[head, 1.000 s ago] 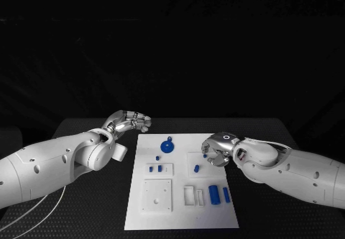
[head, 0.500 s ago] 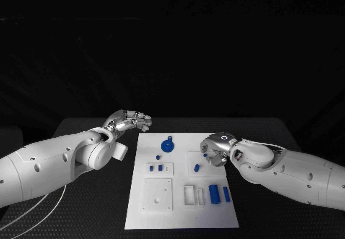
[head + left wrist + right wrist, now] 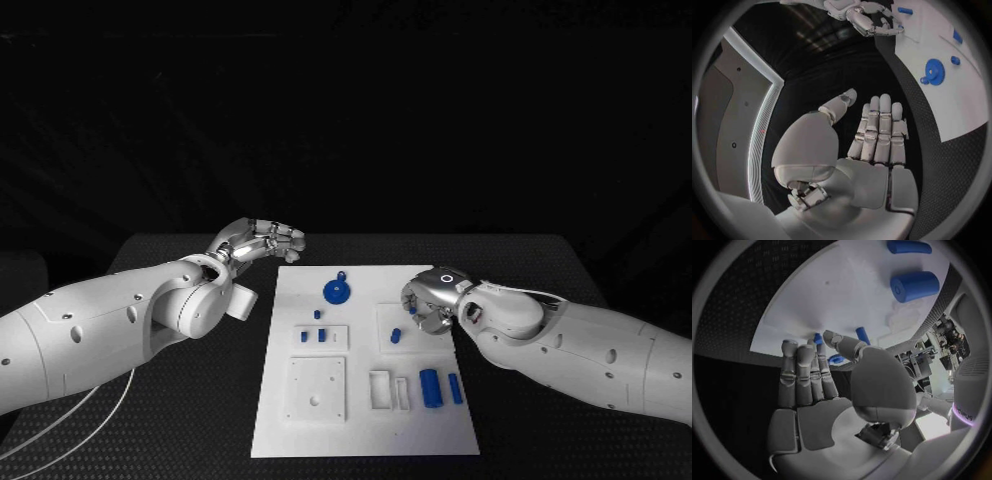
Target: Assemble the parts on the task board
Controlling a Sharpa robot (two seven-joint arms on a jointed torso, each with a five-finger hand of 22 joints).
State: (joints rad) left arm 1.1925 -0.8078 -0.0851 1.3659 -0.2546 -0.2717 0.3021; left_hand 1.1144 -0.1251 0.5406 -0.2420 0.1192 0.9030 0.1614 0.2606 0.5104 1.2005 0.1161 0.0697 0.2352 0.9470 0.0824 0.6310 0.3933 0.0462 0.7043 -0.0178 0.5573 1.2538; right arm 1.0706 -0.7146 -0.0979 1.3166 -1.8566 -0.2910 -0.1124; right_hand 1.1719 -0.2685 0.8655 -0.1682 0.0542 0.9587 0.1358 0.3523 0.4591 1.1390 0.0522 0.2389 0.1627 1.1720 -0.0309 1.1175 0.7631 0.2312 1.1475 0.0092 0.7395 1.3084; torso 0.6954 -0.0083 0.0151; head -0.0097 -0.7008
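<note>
Head view: right hand (image 3: 433, 298) hovers over the task board (image 3: 366, 420) near a small blue peg (image 3: 394, 338), fingers apart, empty. Left hand (image 3: 260, 243) waits beside the board, fingers loosely curled, empty. Likely next: close on the peg.

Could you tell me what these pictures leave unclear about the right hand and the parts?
- Head view: the right hand covers the small blue part under it; contact cannot be told.
- Right wrist view: its fingers hide that part's base.
- Head view: empty slots on the task board are too small to read.
</note>
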